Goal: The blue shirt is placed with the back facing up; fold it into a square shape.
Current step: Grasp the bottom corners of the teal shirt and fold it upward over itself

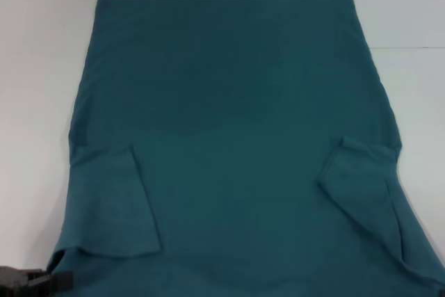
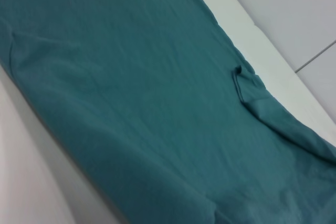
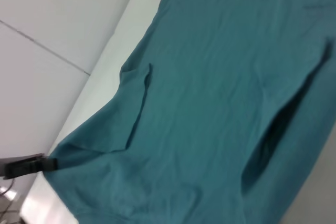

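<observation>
Left gripper (image 1: 35, 282), your nearer arm, sat at the shirt's (image 1: 236, 102) near-left corner, long axis running left to right; its jaws were closed on the cloth.

Soft, even, bright light falls from above; the white counter (image 1: 410, 102) looks washed out and hazy. All views are slightly blurred. Faint shadows sit under the blue shirt (image 1: 236, 116) folds.

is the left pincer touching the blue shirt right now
Touching. In the right wrist view the left pincer meets the corner of the blue shirt, which looks pulled towards it. The head view shows that pincer against the shirt's near-left corner.
</observation>
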`<state>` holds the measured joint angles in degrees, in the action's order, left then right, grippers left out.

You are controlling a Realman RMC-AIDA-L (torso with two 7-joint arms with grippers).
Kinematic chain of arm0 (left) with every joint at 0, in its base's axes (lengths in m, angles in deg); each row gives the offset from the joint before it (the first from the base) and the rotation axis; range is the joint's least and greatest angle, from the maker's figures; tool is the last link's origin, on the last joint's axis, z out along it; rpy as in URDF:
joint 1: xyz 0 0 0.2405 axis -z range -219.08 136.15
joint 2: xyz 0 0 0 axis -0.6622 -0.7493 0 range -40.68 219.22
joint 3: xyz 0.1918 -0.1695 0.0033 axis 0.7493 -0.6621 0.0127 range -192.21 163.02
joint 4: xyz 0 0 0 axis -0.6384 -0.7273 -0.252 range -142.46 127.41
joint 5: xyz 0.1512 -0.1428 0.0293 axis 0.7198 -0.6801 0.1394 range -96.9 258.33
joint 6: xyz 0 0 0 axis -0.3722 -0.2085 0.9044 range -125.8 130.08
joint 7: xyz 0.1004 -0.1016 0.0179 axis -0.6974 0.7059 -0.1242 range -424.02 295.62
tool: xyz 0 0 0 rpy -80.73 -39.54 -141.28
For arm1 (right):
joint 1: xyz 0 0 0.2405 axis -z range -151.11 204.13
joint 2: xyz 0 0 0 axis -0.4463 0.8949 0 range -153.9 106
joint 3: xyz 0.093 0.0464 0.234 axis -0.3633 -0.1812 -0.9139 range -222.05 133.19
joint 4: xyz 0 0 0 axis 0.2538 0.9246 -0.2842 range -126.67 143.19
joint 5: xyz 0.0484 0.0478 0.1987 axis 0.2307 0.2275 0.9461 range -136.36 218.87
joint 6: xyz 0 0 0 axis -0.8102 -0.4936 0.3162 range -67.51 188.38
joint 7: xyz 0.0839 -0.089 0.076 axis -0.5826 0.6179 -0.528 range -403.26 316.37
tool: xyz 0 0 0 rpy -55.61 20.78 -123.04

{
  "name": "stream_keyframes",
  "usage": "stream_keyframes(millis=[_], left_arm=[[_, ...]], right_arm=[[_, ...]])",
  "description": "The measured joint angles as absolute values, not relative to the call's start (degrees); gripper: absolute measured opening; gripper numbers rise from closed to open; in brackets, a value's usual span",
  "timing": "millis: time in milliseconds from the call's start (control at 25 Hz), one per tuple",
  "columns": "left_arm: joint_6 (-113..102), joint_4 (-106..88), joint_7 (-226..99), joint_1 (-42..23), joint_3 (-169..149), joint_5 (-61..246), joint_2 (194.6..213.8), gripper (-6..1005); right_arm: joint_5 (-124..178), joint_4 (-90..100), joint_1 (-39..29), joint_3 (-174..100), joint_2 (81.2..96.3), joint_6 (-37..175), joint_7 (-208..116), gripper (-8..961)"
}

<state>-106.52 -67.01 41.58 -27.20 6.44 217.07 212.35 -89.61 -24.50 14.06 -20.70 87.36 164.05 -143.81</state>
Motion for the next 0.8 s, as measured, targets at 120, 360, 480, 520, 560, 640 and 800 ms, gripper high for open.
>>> stream_keyframes(millis=[120,360,480,520,560,640,800], left_arm=[[-107.9,-67.2,41.6,-27.6,6.0,217.3,212.50,31],[-108.6,-67.3,41.6,-28.1,4.5,217.2,212.61,31],[-108.1,-66.7,41.6,-26.3,4.2,216.4,212.28,31],[-107.5,-66.2,41.6,-25.2,4.2,216.0,212.13,31],[-106.9,-65.7,41.8,-24.2,4.2,215.9,211.83,31],[-104.8,-63.2,42.3,-21.4,3.9,215.3,210.91,31],[-99.5,-57.3,43.0,-15.2,3.6,214.3,208.70,31]], right_arm=[[-89.6,-24.7,14.4,-20.5,87.24,165.8,-143.2,34],[-89.6,-24.5,14.1,-21.3,87.23,166.3,-142.5,34],[-89.4,-24.5,12.4,-22.6,87.23,165.9,-143.0,35],[-89.4,-24.5,11.4,-23.2,87.23,165.7,-143.4,35],[-89.3,-24.6,10.3,-24.1,87.22,165.3,-143.8,35],[-89.3,-24.6,8.2,-25.9,87.06,164.1,-144.6,35],[-89.2,-23.7,2.6,-29.4,86.46,160.2,-145.9,35]])
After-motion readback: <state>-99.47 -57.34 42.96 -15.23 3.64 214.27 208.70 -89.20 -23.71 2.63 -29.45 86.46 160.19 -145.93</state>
